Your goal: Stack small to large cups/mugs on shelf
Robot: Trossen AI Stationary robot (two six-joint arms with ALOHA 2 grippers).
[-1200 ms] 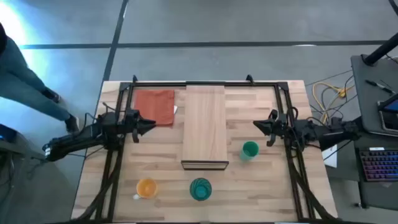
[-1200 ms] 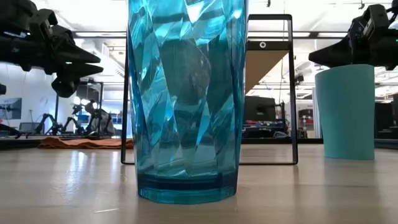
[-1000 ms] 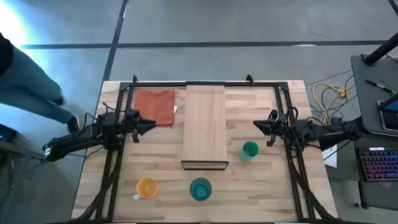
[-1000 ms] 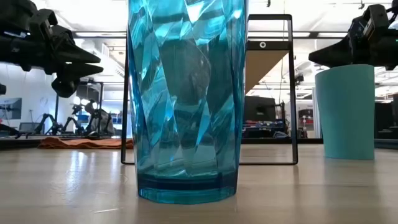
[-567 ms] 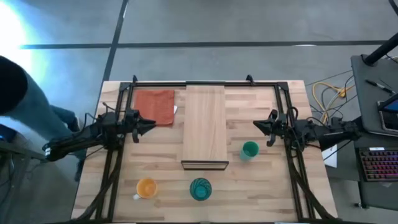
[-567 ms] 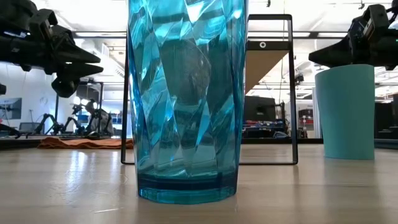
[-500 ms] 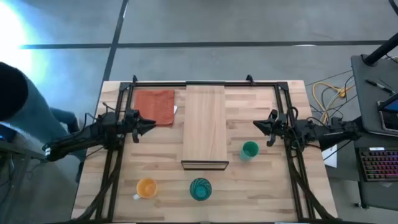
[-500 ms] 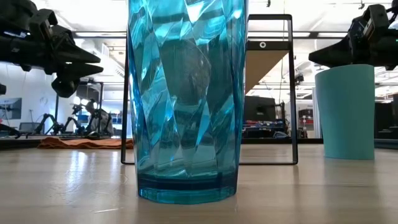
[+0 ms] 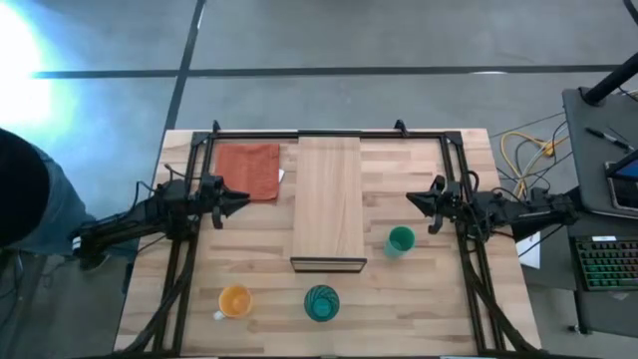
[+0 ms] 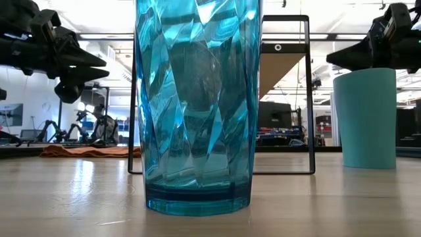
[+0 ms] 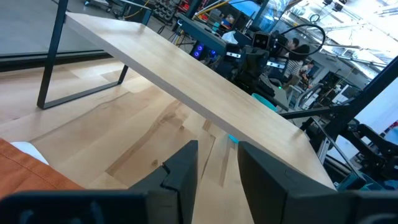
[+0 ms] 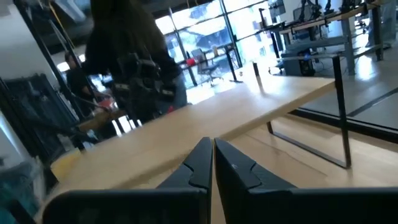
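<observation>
The light-wood shelf (image 9: 329, 199) stands in the middle of the table on dark legs. Three cups stand upright on their bases on the table near its front edge: the small orange cup (image 9: 234, 300), the translucent teal tumbler (image 9: 321, 302), which fills the low view (image 10: 197, 105), and the green cup (image 9: 400, 240) to the right of the shelf's front end (image 10: 365, 118). My left gripper (image 9: 242, 197) hovers left of the shelf, its fingers a little apart and empty (image 11: 217, 171). My right gripper (image 9: 411, 202) hovers right of the shelf, behind the green cup, shut and empty (image 12: 212, 152).
An orange-red cloth (image 9: 249, 170) lies flat at the far left of the table, beside the shelf. A dark frame (image 9: 329, 133) runs along the table's far edge and sides. A person (image 9: 30, 214) stands beside the table's left edge. Cables (image 9: 523, 150) lie off the right side.
Both arms and all three cups have kept still. The person beside the table's left edge has shifted toward the near side.
</observation>
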